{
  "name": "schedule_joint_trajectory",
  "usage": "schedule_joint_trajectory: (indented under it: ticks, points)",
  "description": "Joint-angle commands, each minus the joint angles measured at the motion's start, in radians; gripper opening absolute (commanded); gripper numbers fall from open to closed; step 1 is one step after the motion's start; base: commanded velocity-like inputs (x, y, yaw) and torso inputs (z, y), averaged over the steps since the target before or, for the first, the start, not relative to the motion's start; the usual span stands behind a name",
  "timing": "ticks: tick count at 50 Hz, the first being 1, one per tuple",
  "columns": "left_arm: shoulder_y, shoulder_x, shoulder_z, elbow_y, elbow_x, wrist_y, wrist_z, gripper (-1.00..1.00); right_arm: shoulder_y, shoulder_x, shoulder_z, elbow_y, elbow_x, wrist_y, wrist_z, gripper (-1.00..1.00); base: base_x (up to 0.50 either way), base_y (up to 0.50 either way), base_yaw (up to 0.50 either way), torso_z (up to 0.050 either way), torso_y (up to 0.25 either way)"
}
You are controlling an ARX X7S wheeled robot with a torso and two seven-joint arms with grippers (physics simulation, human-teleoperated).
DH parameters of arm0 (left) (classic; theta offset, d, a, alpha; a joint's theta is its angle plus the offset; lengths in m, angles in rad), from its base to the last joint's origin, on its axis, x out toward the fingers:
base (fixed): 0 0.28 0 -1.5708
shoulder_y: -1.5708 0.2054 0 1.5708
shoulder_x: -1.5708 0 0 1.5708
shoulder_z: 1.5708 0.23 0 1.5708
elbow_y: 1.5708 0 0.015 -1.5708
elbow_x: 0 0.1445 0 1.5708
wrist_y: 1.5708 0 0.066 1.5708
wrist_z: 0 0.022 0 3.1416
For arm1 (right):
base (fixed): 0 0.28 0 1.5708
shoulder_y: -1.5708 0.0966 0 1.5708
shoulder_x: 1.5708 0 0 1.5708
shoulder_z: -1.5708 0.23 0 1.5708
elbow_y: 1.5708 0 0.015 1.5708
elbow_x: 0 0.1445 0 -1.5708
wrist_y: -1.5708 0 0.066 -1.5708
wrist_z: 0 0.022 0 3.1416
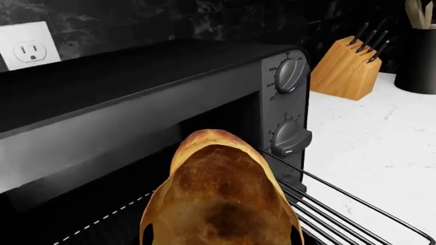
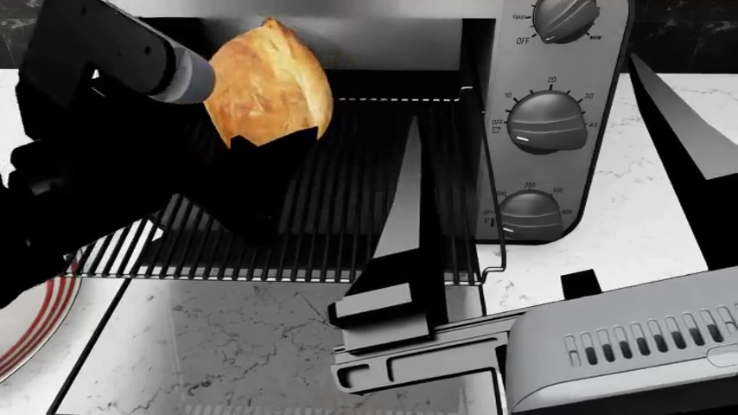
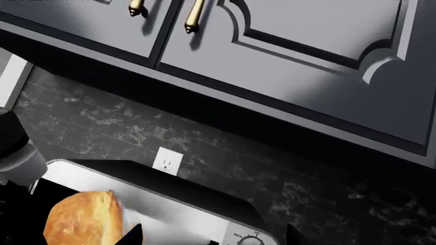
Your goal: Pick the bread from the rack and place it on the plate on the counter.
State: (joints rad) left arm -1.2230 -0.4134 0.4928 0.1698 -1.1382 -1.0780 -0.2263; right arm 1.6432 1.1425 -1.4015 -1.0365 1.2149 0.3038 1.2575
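marble counter lies nearest in the head view, with the striped rim of the plate showing at its left edge, partly hidden under the left arm. the right arm's grey housing fills the lower right corner; the right gripper itself is clearly shown there, its two dark fingers spread wide apart, so i can tell it is released. its wrist camera points up at the upper cabinets and a wall socket, which suggests it is parked out of the way.

just beyond, the rack is pulled out of the toaster oven over the counter edge, giving room to reach from above. over the rack's back left part, the left gripper is clenched on the bread, its dark fingertips biting the roll's lower end so the roll stands upright, clear of the bars. the left wrist view shows the bread filling the foreground with wires below it.

judging from this, the pick is made; the carry left and toward the plate remains.
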Motion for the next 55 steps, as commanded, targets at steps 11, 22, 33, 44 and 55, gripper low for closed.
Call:
schedule_joint_trajectory:
  ticks: [11,22,33,44,55]
  points:
    - [0.056,-0.175,-0.212,0.323,-0.408,-0.12,-0.356,-1.0,0.036,0.011,-0.063,-0.008,-0.018,-0.033,0.009,1.0,0.0,0.0,0.0,0.0,0.0]
    - [0.067,-0.335,-0.305,0.431,-0.675,-0.09,-0.566,-1.0,0.077,0.001,-0.103,-0.006,-0.014,-0.049,0.017,1.0,0.0,0.0,0.0,0.0,0.0]
    - [0.045,-0.498,-0.376,0.507,-0.891,0.0,-0.75,-1.0,0.151,-0.008,-0.191,-0.01,-0.018,-0.083,0.035,1.0,0.0,0.0,0.0,0.0,0.0]
    - [0.19,-0.639,-0.54,0.564,-0.912,0.035,-0.776,-1.0,0.254,-0.024,-0.335,-0.01,-0.036,-0.141,0.063,1.0,0.0,0.0,0.0,0.0,0.0]
    - [0.474,-0.68,-0.86,0.615,-0.92,0.014,-0.777,-1.0,0.308,-0.027,-0.428,-0.005,-0.059,-0.185,0.073,1.0,0.0,0.0,0.0,0.0,0.001]
